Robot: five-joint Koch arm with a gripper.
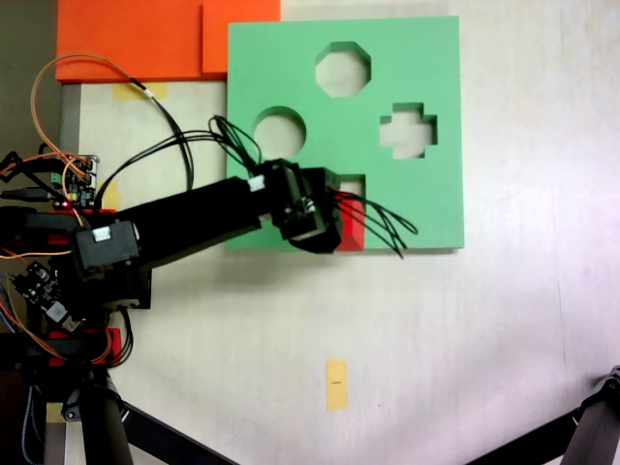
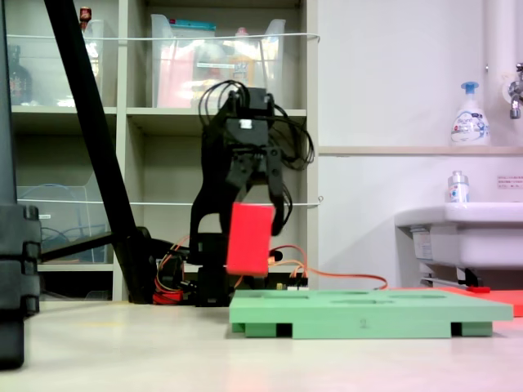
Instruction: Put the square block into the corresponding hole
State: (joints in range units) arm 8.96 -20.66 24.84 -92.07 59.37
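Observation:
The red square block (image 1: 353,223) (image 2: 249,238) hangs in my gripper (image 1: 341,225) (image 2: 260,209), which is shut on its upper part. In a fixed view from above, the block covers the lower part of the square hole (image 1: 354,183) near the front edge of the green board (image 1: 426,203). From the side, the block is slightly tilted and its bottom sits a little above the board (image 2: 368,314), over the board's left end. The black arm (image 1: 194,218) reaches in from the left.
The board also has a round cutout (image 1: 280,133), an octagonal cutout (image 1: 343,69) and a cross cutout (image 1: 408,130). Orange foam sheets (image 1: 145,39) lie behind the board. A yellow tape strip (image 1: 336,384) is on the table in front. Wires and circuit boards (image 1: 68,179) crowd the arm's base.

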